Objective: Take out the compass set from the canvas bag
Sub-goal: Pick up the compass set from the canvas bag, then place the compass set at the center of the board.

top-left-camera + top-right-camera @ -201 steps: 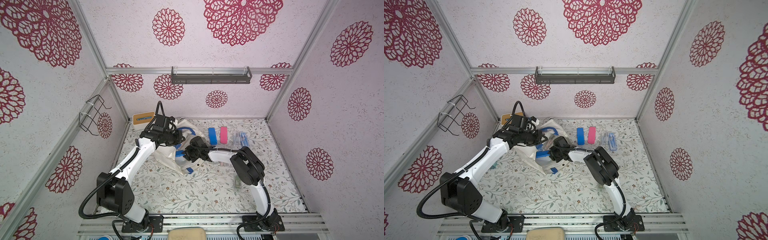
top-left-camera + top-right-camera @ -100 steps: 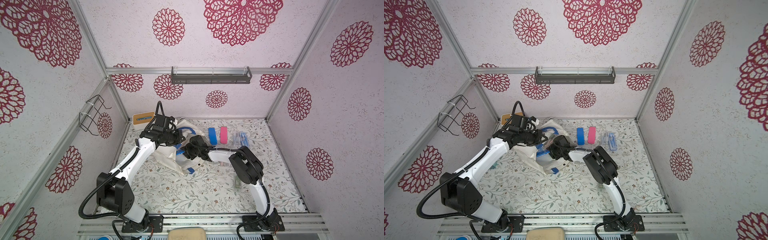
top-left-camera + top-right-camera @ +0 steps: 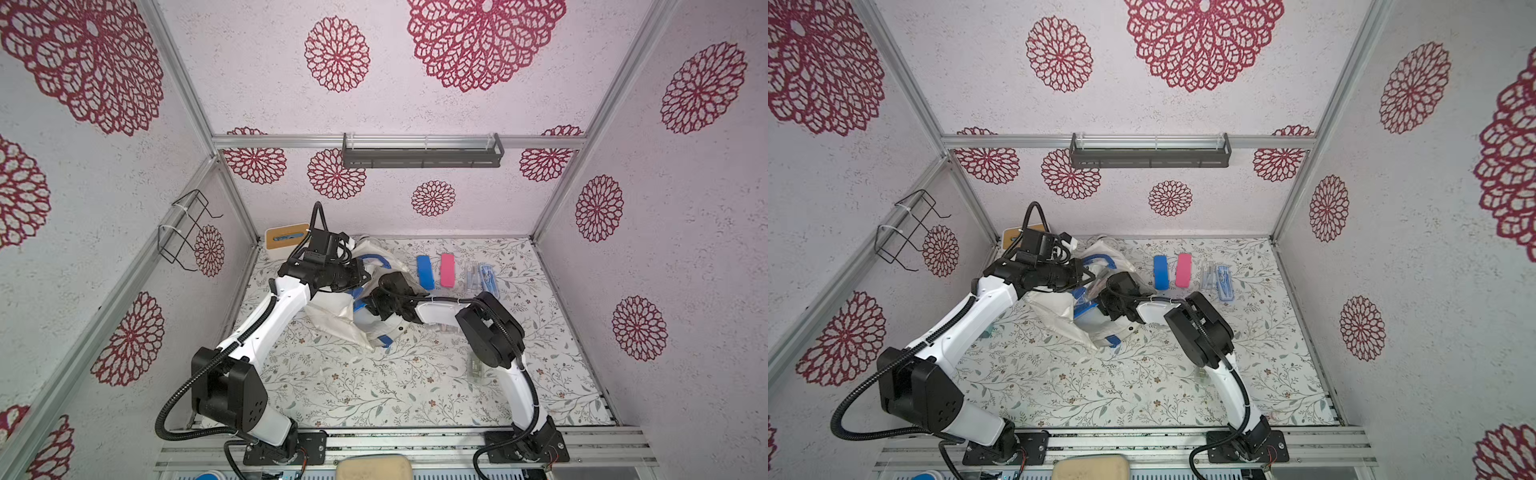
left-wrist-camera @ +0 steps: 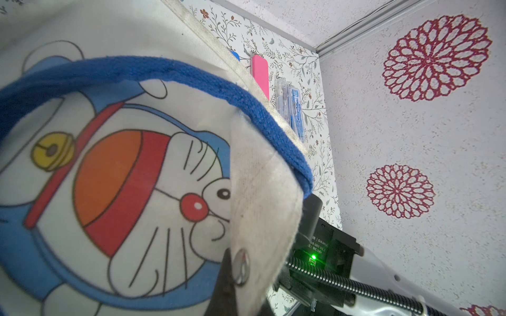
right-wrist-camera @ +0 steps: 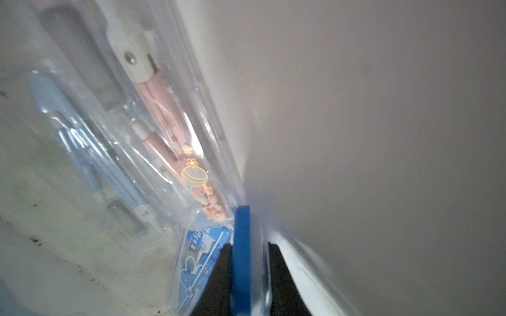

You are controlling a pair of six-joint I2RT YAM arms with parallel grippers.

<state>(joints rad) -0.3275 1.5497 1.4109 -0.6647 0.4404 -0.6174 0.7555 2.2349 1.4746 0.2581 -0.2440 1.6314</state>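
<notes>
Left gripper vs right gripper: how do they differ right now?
Left gripper pinches the top edge of the canvas bag from outside; right gripper reaches inside the bag. Left gripper grips fabric; right gripper clamps the blue edge of a clear-cased compass set. Shared: both are shut on something.

right gripper (image 5: 247,260) tips hidden inside canvas bag (image 3: 332,322) in both top views | left gripper (image 4: 232,279) half behind the bag, cut by left wrist view's edge | compass set (image 5: 241,227) blurred in right wrist view
</notes>
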